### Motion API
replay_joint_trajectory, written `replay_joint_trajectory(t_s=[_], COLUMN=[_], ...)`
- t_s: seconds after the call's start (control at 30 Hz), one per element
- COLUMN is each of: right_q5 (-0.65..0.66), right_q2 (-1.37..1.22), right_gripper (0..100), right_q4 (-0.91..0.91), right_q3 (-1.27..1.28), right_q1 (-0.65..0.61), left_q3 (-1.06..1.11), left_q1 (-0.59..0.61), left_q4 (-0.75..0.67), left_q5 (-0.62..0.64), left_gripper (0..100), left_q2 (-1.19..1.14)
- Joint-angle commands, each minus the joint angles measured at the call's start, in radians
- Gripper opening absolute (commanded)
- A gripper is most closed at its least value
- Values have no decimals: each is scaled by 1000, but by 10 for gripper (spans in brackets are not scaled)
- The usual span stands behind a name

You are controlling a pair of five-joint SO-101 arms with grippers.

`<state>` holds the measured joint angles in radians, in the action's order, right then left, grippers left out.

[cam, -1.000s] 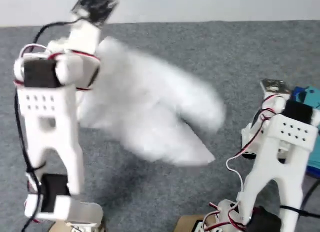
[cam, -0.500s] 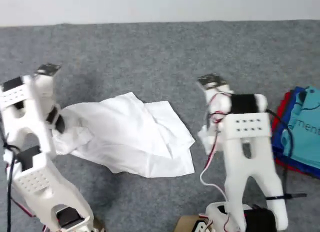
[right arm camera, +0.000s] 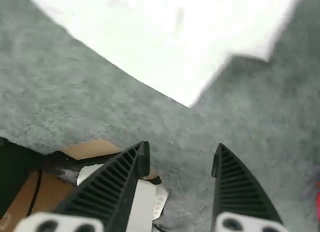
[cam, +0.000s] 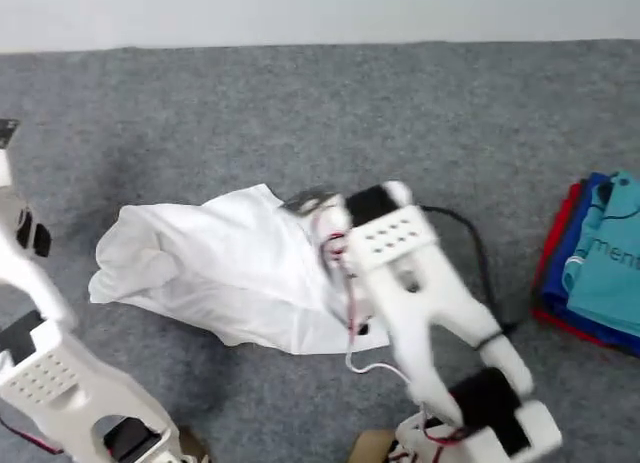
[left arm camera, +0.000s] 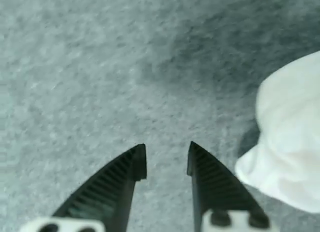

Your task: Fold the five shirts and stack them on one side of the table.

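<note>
A crumpled white shirt [cam: 225,268] lies on the grey carpeted table [cam: 400,113], left of centre. My right arm [cam: 395,248] leans over the shirt's right edge. In the right wrist view my right gripper [right arm camera: 181,159] is open above bare carpet, with the white shirt [right arm camera: 165,36] just beyond its fingertips. My left arm [cam: 25,243] stands at the table's far left, apart from the shirt. My left gripper [left arm camera: 166,159] is open and holds nothing over the carpet, and a lobe of the white shirt [left arm camera: 290,152] lies off to one side.
A stack of folded shirts [cam: 600,268] in red, blue and teal sits at the table's right edge. The back of the table is bare carpet. A brown base plate [right arm camera: 75,154] shows near the right arm's foot.
The white shirt went from held up in the air to lying on the table. The left arm let it go and drew back left. The right arm swung left over the shirt's right edge.
</note>
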<state>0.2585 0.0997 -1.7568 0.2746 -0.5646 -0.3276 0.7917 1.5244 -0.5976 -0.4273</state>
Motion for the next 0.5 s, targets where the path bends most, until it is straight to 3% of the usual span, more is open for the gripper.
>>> replay_joint_trajectory(t_s=[0.0,0.47], right_q5=[-14,-5], right_q2=[-90,-526], right_gripper=[213,213], right_q4=[-31,25], right_q3=[-100,-186], right_q1=[-94,-93], left_q3=[-35,-35], left_q1=[43,71], left_q4=[-5,8], left_q5=[3,21], left_gripper=[144,111], left_q2=[64,63])
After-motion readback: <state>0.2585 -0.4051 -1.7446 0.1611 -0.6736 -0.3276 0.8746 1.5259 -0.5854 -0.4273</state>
